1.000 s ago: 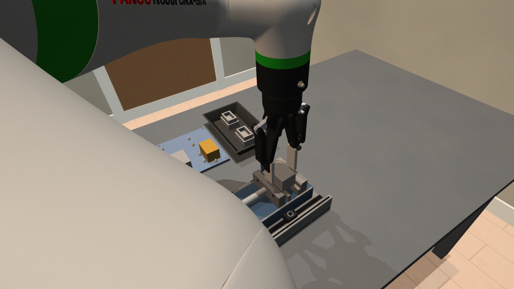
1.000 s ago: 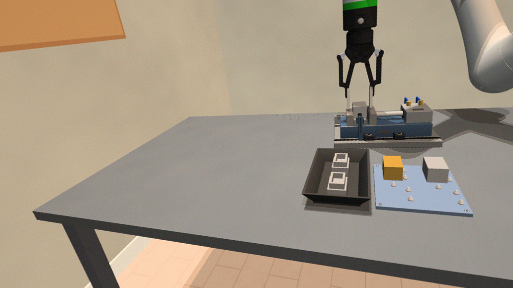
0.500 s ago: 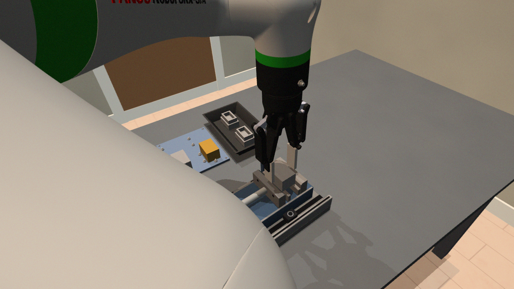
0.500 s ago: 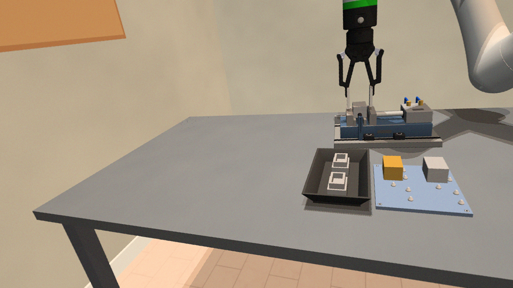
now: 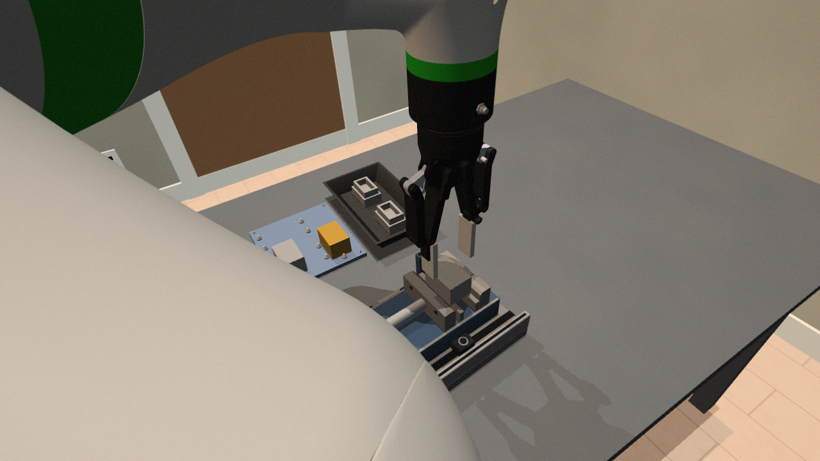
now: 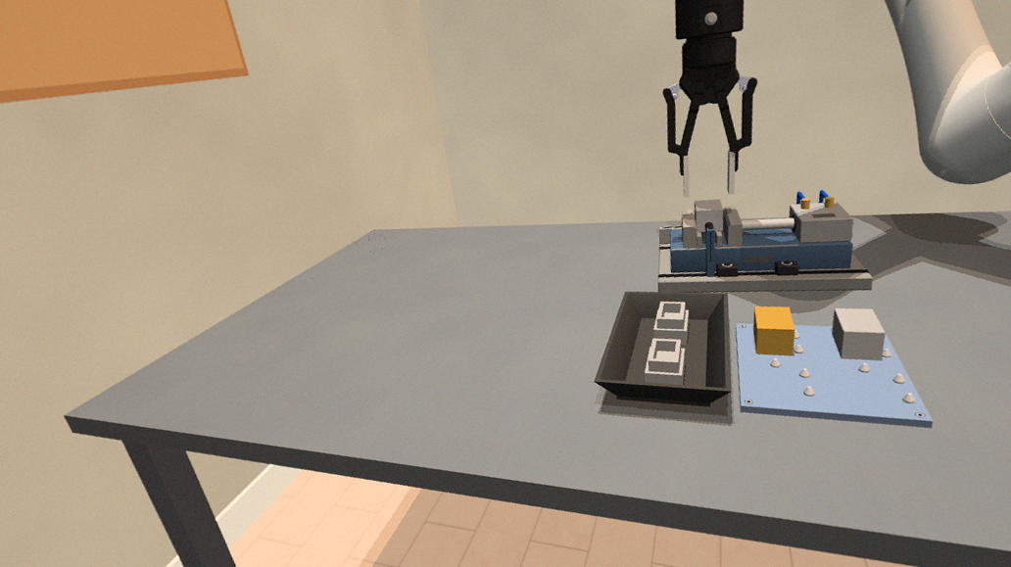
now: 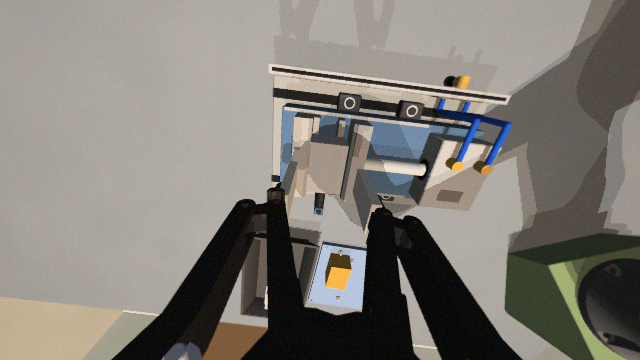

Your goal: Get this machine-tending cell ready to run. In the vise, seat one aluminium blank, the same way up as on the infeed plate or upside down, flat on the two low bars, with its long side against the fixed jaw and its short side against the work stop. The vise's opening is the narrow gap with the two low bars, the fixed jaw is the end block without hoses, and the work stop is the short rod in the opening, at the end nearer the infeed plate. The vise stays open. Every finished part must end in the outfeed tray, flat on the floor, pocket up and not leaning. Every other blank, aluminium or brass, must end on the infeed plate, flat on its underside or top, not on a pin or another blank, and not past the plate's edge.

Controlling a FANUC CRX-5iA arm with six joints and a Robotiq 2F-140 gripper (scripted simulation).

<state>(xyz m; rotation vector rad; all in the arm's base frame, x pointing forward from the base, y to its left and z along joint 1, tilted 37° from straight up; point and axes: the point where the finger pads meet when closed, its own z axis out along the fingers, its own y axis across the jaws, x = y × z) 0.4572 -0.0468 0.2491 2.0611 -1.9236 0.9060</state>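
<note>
My gripper (image 5: 447,249) hangs open and empty a little above the vise (image 5: 447,309); it also shows in the exterior view (image 6: 708,184) and in the wrist view (image 7: 327,202). A grey aluminium blank (image 5: 455,286) sits in the vise's opening, below my fingers. I cannot tell whether it touches the fixed jaw or the work stop (image 7: 318,204). A second aluminium blank (image 6: 857,331) and a brass blank (image 6: 773,329) stand on the blue infeed plate (image 6: 828,377). Two finished parts (image 6: 670,316) (image 6: 664,356) lie pocket up in the outfeed tray (image 6: 662,347).
The vise's hose end with blue hoses and yellow fittings (image 7: 470,145) lies to the right in the wrist view. The robot's own arm (image 5: 172,315) hides part of the infeed plate in the top view. The tray stands beside the plate, near the vise.
</note>
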